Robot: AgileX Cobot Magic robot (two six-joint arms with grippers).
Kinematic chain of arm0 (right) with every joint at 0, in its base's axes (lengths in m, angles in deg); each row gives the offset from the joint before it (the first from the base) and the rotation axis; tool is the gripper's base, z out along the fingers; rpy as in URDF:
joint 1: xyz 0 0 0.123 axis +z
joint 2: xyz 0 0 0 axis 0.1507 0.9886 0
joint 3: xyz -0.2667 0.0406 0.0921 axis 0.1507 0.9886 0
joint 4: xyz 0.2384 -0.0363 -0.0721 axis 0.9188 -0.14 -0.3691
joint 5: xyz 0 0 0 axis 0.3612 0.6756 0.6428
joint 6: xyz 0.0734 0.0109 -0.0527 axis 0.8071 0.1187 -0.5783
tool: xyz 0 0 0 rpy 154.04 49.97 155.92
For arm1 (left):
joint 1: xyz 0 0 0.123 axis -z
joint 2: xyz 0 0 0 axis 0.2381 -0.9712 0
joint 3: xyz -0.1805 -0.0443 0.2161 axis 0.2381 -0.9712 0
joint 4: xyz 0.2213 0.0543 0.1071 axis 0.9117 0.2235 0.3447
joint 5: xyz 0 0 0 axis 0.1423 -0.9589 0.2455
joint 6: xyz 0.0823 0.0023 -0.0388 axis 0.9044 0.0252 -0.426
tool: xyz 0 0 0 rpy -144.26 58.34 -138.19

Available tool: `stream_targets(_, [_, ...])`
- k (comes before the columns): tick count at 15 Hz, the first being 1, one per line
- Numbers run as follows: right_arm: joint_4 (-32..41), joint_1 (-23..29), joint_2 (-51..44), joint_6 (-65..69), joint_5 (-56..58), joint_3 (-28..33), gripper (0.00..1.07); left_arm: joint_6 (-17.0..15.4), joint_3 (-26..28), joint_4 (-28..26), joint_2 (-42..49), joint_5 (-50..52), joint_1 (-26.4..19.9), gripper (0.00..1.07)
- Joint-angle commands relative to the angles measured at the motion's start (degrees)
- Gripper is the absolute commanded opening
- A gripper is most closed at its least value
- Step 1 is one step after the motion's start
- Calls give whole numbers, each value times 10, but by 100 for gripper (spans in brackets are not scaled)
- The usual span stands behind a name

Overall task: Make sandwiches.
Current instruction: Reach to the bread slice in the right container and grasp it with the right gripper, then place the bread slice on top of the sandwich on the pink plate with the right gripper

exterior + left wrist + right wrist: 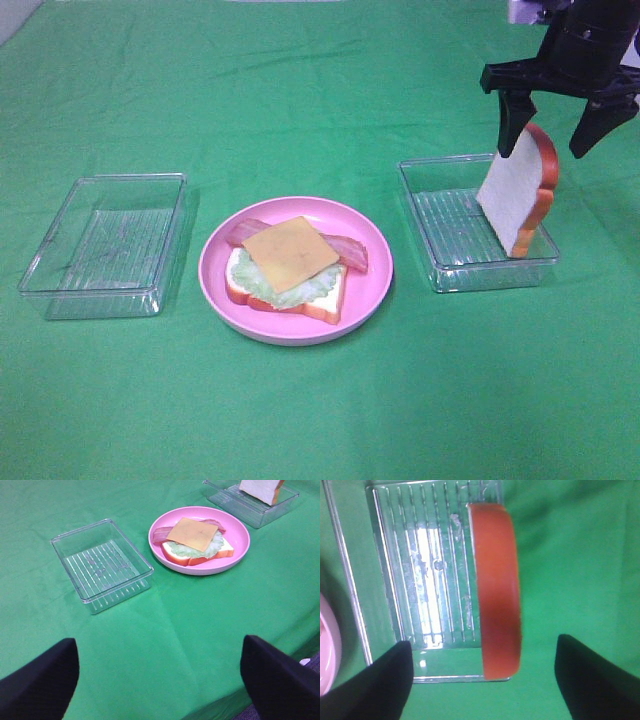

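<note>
1. Green-clothed surface (320, 420), seen from the high camera, carrying three things in a row: a clear tray on the left (105, 245), a round pink plate (372, 285) in the middle, a second clear tray on the right (445, 235).
2. On the plate, an open sandwich stack (290, 265): a white bread slice with orange-brown crust (325, 305) at the bottom, pale green lettuce (270, 290) over it, reddish bacon strips (352, 252) poking out at both sides, a yellow-orange cheese square (290, 252) on top, turned cornerwise.
3. In the right tray, a second bread slice (515, 195), standing nearly upright on its edge and tilted, white face toward the plate, crust toward the tray's far-right side; lower edge down inside the tray.
4. Right pincer (556, 118) poised over that slice's top, fingers spread wide to either side of it; one dark finger (517, 125) close by the white face, whether touching cannot be told, the other clear of the crust.
5. In the right wrist view, the slice's orange crust edge (496, 590) running along the ribbed tray (420, 580), both black fingertips (375, 685) well apart from it, nothing gripped.
6. Left pincer (160, 680) standing wide and empty over bare green cloth near the surface's edge, well apart from the left tray (100, 565) and from the plate (240, 535).
7. Left tray holding nothing visible but its ribbed floor.
</note>
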Motion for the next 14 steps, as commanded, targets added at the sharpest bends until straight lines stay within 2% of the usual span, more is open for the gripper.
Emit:
stream_targets(1, [-3, 0, 21, -10, -11, 9, 73, -2, -2, 2, 4, 5, 1, 83])
stream_targets(3, [-19, 0, 33, -10, -17, 9, 71, -2, -2, 2, 4, 5, 1, 83])
stream_targets(8, [-35, 0, 37, -10, -24, 9, 13, -2, -2, 2, 4, 5, 1, 83])
stream_targets(10, [-35, 0, 35, -10, -19, 9, 0, -2, -2, 2, 4, 5, 1, 83])
stream_targets(14, [-26, 0, -11, -7, -22, 5, 0, -2, -2, 2, 4, 5, 1, 83])
